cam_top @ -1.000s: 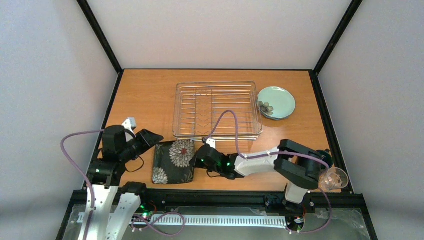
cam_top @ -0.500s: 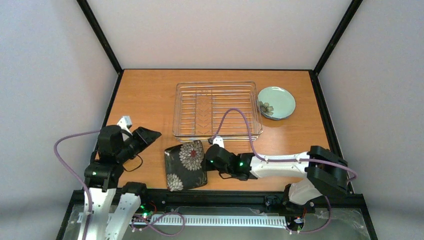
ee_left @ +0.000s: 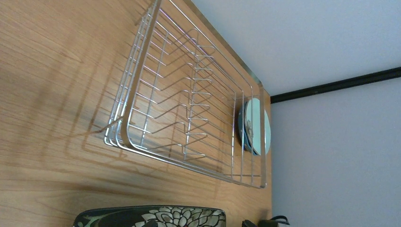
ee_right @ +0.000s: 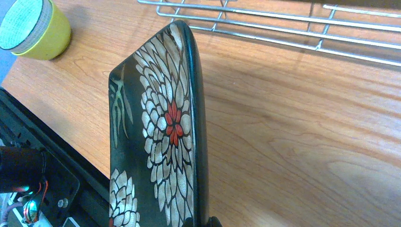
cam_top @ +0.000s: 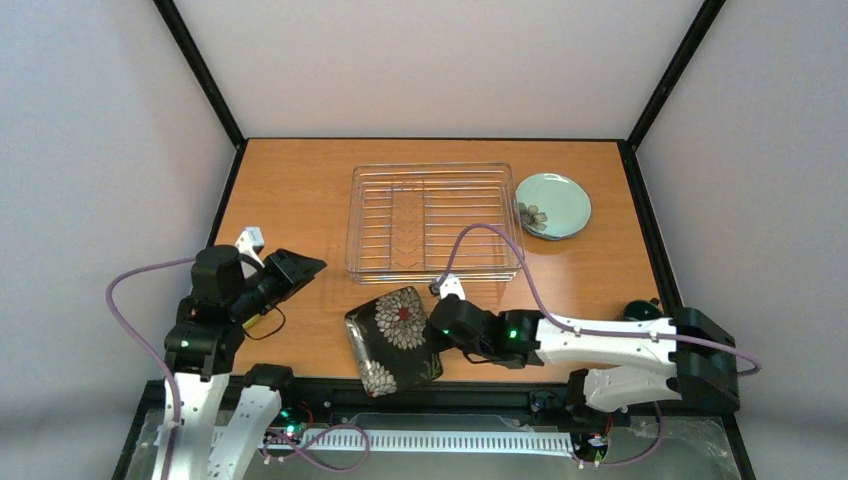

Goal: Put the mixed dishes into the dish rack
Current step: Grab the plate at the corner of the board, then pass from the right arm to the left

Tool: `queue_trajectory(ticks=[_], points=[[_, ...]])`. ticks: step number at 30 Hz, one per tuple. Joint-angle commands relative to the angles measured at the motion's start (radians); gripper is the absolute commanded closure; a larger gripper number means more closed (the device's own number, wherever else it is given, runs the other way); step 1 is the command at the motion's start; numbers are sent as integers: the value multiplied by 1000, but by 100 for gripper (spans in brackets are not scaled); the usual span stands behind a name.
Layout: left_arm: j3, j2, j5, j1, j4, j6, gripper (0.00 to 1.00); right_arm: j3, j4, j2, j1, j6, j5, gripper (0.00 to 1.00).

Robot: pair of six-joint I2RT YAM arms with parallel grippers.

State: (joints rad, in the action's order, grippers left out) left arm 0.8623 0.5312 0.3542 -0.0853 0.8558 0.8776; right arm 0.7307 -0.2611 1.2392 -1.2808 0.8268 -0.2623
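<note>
A warm orange wood-grain counter (cam_top: 290,190) sits boxed in by plain pale walls (cam_top: 440,70), with black posts (cam_top: 200,70) at the back corners. A silvery wire dish rack (cam_top: 435,218) stands at centre frame, a pale mint plate (cam_top: 553,205) just beside its right edge. At lower centre, the right tool (cam_top: 440,325) pinches the tilted black square floral plate (cam_top: 395,340). At lower left, the left tool (cam_top: 298,270) is spread wide, holding nothing.
</note>
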Motion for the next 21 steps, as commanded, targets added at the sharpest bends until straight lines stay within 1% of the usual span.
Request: queue_trajectory(ticks=[1, 5, 10, 15, 21], points=[[45, 17, 81, -4, -18, 33, 0, 22, 28, -107, -9, -45, -53, 98], [34, 18, 120, -4, -33, 50, 0, 37, 2, -154, -8, -83, -59, 98], [49, 37, 159, -4, -48, 75, 0, 97, -49, -211, -9, -140, -74, 98], [81, 86, 198, -4, -80, 118, 0, 200, -102, -250, -9, -226, -101, 98], [133, 152, 215, -4, -123, 176, 0, 328, -141, -253, -8, -327, -134, 98]])
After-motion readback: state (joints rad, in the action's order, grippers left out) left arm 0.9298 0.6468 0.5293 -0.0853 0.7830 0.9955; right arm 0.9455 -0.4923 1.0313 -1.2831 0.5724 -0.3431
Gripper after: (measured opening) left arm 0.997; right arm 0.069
